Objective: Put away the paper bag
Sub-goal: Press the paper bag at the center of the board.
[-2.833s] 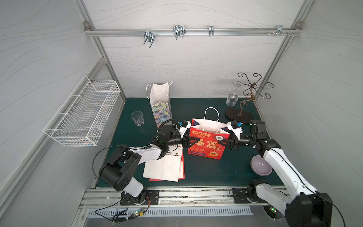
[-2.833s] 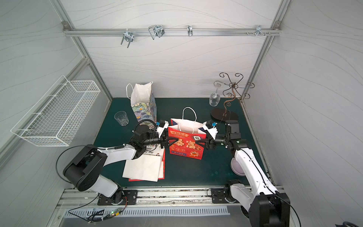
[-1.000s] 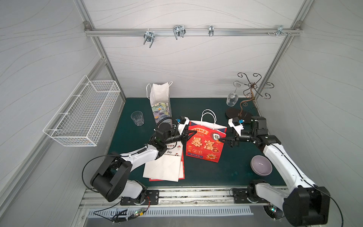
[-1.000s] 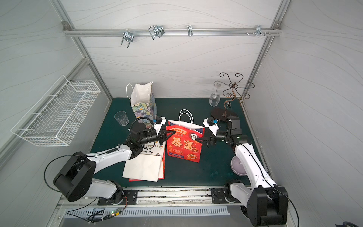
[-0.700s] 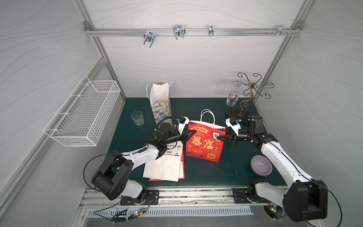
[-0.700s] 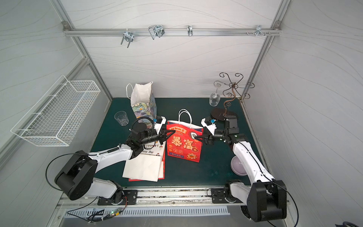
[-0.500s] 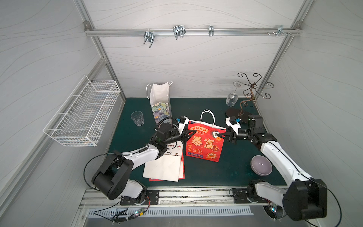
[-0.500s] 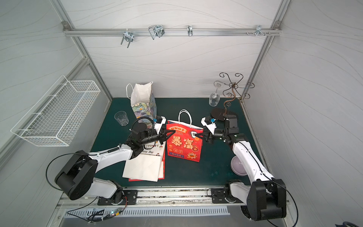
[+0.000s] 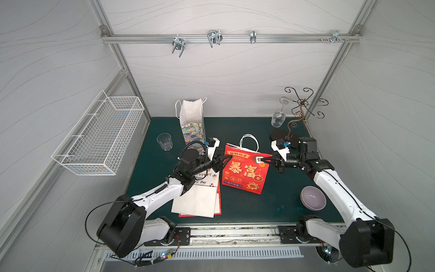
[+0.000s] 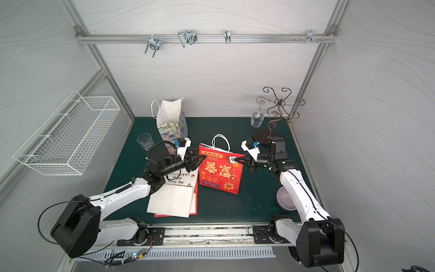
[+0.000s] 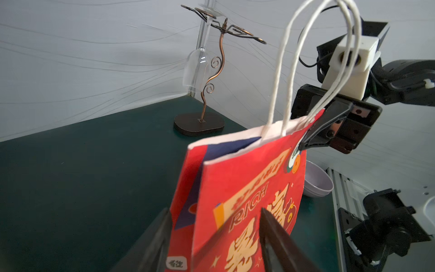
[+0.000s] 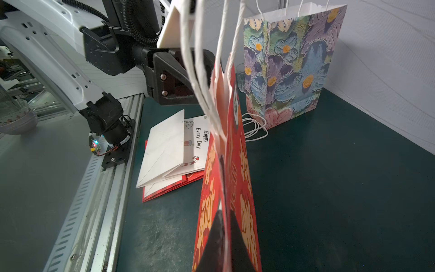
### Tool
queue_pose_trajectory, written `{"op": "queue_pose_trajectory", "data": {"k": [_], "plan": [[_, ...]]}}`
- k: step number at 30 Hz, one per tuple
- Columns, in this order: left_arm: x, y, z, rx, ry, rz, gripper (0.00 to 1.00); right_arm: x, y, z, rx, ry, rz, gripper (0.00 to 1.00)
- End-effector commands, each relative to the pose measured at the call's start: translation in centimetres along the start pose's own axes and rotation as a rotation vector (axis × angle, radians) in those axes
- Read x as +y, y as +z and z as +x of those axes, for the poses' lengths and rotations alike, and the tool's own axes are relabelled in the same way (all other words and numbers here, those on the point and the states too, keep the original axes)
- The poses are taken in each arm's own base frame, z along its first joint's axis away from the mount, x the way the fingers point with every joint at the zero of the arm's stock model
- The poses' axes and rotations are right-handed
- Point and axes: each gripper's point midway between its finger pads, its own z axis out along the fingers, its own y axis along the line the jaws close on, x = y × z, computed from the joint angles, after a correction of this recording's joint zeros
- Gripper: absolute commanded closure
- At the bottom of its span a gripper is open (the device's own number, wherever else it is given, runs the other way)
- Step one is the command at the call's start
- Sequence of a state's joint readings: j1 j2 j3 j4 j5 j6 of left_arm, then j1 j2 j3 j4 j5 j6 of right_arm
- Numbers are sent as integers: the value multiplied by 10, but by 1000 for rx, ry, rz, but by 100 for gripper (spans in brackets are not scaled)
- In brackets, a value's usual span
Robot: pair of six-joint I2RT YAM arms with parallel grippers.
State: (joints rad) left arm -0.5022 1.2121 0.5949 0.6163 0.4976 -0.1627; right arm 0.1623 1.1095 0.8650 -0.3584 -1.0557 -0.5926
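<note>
The floral bag (image 9: 191,128) stands at eleven o'clock of the red paper bag (image 9: 244,173), which is upright at the centre of the worktop (image 9: 282,200). My left hand (image 9: 225,159) is spread around its nine o'clock edge; my right hand (image 9: 263,161) pinches its top corner at three o'clock.

Diffuse light is filling the cell; shadows are barely showing on the counter (image 9: 277,202). Top views are bowing at edges. Left tool (image 11: 215,212) is blurring near its lens; background beyond it is rendering sharp.
</note>
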Motion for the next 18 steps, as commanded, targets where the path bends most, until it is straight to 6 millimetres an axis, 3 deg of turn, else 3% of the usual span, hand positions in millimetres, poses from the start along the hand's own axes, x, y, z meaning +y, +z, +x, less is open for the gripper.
{"op": "queue_pose_trajectory", "data": {"k": [1,5,6,11,18], "plan": [[-4,-15,-20,-31,72,-5,27,22,-10,-21,-19,-29,-46,100],[-27,-28,-30,-7,137,102,13,38,-17,-32,-22,-26,-71,100],[-34,-29,-32,1,145,132,1,41,-19,-34,-23,-26,-75,100],[-57,-30,-41,31,142,267,0,56,-25,-52,-53,-14,-128,100],[-51,-26,-52,30,170,250,0,58,-27,-57,-42,-25,-125,100]]}}
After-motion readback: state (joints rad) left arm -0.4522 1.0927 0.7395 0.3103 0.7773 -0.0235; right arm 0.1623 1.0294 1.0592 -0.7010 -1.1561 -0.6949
